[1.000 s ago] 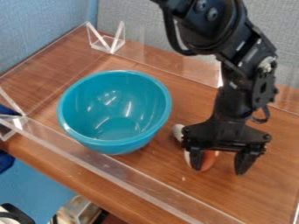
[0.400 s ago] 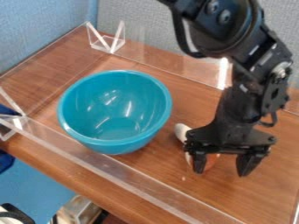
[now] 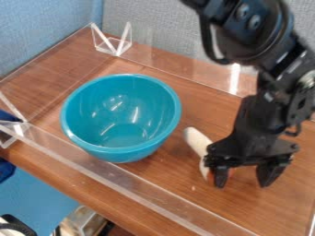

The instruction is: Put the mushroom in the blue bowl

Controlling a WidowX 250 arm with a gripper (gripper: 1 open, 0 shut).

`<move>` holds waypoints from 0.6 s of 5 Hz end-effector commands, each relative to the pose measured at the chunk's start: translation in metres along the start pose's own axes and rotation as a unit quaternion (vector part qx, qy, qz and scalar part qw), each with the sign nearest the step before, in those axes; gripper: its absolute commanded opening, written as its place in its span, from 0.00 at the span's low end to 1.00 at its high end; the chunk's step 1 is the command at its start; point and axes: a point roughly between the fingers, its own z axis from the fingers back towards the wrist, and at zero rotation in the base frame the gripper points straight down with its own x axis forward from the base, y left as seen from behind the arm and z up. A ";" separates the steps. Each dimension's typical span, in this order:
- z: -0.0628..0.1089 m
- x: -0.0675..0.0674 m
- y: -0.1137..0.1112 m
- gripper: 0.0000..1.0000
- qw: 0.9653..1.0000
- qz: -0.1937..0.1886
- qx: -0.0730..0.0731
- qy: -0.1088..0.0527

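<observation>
— So, what sits closest to the viewer?

— Nearest is the clear plastic wall (image 3: 135, 198) that runs along the front edge of the wooden table (image 3: 147, 69). Just behind it, on the right, the gripper (image 3: 245, 173) hangs low over the wood, pointing straight down, its two black fingers (image 3: 220, 175) spread wide with nothing between them.

— And the mushroom?

— The mushroom (image 3: 200, 143) lies on its side on the table, just left of the gripper's left finger. Its cream stem shows plainly; a bit of reddish cap shows at the end nearest the finger, partly hidden by it. Whether the finger touches it cannot be told. It is outside the bowl, near the bowl's right rim but apart from it.

— Where is the bowl?

— The blue bowl (image 3: 121, 115) stands upright left of centre, glossy turquoise, with nothing in it.

— What lies beyond?

— The black robot arm (image 3: 264, 55) rises from the gripper toward the upper right. At the far edge of the table stands a small clear triangular stand (image 3: 113, 41), with a pale blue wall (image 3: 50, 28) behind it.
</observation>
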 end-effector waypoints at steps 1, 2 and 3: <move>-0.006 0.014 0.011 1.00 1.000 0.004 -0.011 -0.007; -0.008 0.019 0.017 0.00 1.000 -0.006 -0.013 -0.005; -0.009 0.025 0.022 0.00 1.000 -0.017 -0.015 -0.006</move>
